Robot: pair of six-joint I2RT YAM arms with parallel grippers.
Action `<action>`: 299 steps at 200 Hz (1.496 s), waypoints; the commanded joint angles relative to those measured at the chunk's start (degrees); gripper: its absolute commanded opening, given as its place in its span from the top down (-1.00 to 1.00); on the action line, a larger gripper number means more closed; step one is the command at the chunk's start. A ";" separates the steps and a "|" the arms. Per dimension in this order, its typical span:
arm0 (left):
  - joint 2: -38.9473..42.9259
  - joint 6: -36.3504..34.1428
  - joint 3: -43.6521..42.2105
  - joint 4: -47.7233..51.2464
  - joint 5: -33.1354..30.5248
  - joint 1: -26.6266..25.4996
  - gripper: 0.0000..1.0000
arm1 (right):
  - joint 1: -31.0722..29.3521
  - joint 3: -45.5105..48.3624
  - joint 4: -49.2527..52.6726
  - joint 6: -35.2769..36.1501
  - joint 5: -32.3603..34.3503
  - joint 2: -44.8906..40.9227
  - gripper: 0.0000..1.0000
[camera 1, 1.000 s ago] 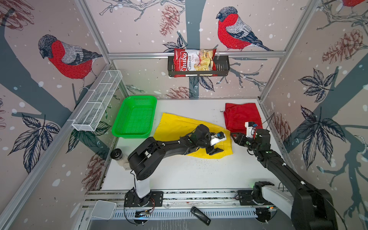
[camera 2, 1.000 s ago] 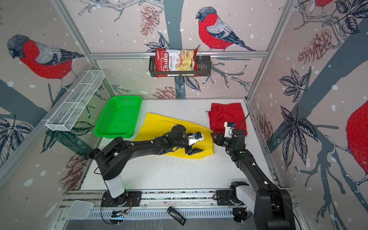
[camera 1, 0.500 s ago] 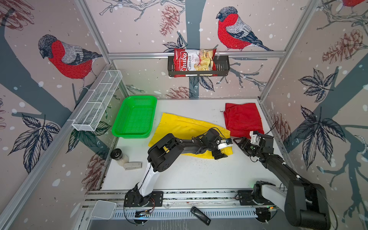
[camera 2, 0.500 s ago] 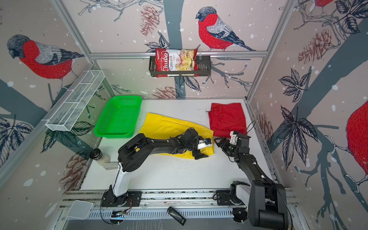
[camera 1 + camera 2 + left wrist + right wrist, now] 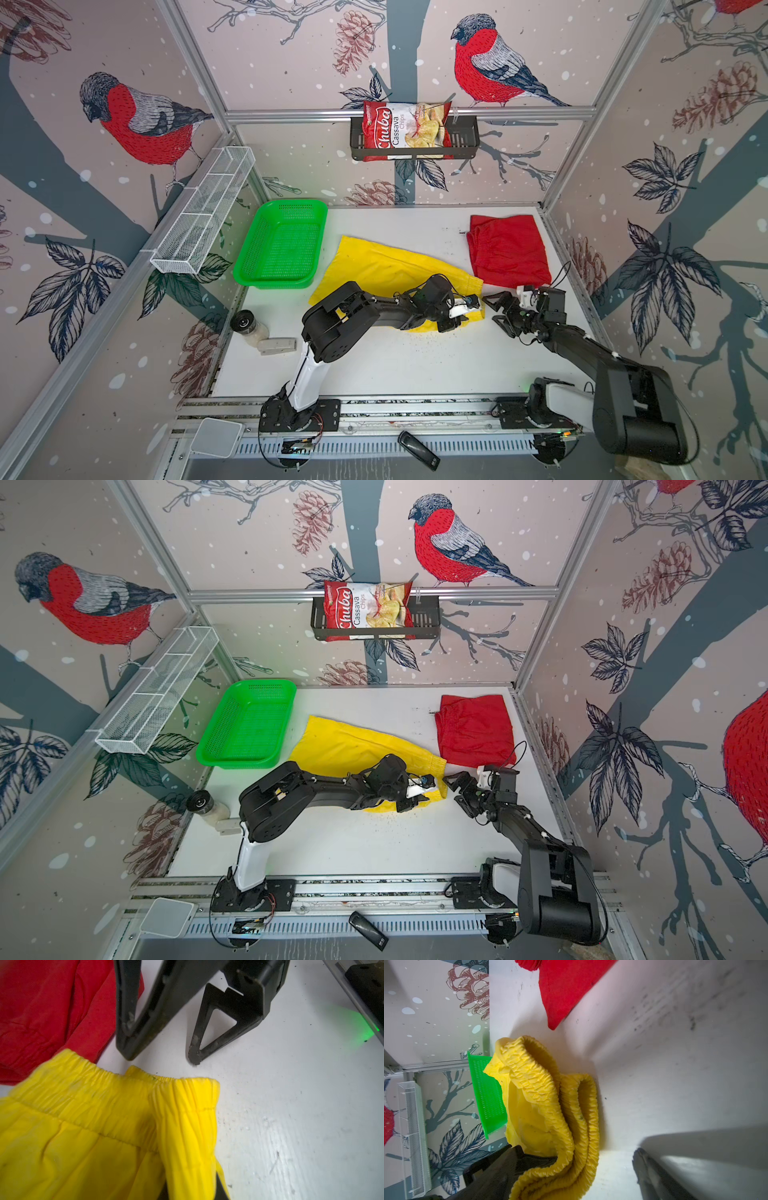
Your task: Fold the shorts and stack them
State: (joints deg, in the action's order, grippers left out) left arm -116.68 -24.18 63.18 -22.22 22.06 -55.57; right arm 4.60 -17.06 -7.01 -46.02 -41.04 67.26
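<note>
Yellow shorts (image 5: pixel 382 266): spread flat, wrinkled, centre of table (image 5: pixel 415 365); elastic waistband (image 5: pixel 124 1088) bunched | left gripper (image 5: pixel 463 318): clamped on waistband end | right gripper (image 5: pixel 495 309): jaws apart, just beside waistband, not touching | red shorts (image 5: pixel 509 249): folded square, back right.

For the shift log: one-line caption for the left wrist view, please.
Left gripper shut on the yellow shorts at the waistband; right gripper open beyond it, red shorts alongside.

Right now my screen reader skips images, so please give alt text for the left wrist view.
Bunched elastic waistband of yellow shorts fills the foreground on a white table. Beyond it the right end effector stands open, with red shorts beside it.
</note>
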 commanded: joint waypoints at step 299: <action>21.04 15.39 -21.77 -14.51 -29.47 -2.45 -0.60 | -16.02 -12.02 6.47 -1.61 12.97 4.90 0.80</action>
State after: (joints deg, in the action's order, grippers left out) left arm -99.04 -18.02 42.11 -41.52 -4.62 -60.82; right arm -10.76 -24.23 -15.81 -59.40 -34.15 75.24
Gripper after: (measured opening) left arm 0.796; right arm 0.136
